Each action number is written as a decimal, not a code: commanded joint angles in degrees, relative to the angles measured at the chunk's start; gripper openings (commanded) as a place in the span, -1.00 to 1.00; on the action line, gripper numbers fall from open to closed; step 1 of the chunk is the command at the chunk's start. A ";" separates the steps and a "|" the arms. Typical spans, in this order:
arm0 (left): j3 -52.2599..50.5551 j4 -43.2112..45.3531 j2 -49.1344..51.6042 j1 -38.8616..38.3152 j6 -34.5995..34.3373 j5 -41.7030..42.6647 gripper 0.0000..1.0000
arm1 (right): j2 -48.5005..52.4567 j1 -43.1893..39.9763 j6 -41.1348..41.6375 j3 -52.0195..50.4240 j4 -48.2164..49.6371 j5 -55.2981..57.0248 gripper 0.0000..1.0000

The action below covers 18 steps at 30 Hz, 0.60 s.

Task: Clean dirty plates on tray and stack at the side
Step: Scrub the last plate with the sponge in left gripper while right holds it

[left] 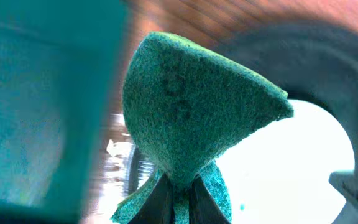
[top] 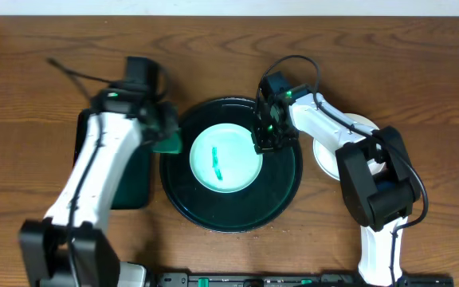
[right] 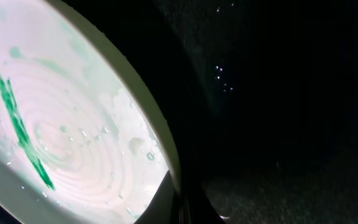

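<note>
Big black tray (top: 281, 187) sits mid-table with a dirty plate (top: 237, 171) on it. The right gripper (top: 264, 139) looks pinched narrow on its right rim. The left gripper (left: 178, 196) clamps a green sponge (left: 191, 106) just beside. I'd scrub along the teal smear (top: 216, 162) and keep the rim hold firm.

The right arm (top: 333, 127) hides most of the side plates (top: 323, 159) behind the right hand (top: 265, 135), the tray plate (right: 73, 124) beside it runs off the wrist view, and the sponge (left: 191, 106) swallows the fingertips of the left hand (left: 180, 196).
</note>
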 commanded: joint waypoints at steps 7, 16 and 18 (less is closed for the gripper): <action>-0.74 0.87 13.03 -12.09 -3.87 3.13 -0.86 | 0.37 0.02 1.33 -1.29 0.15 1.18 -0.98; -0.74 1.22 20.44 -18.01 -8.41 8.15 -0.86 | 0.37 0.02 1.31 -1.29 0.13 1.36 -0.97; -0.74 3.50 20.79 -18.58 -2.67 15.63 -0.86 | 0.37 0.02 1.31 -1.29 0.13 1.36 -0.98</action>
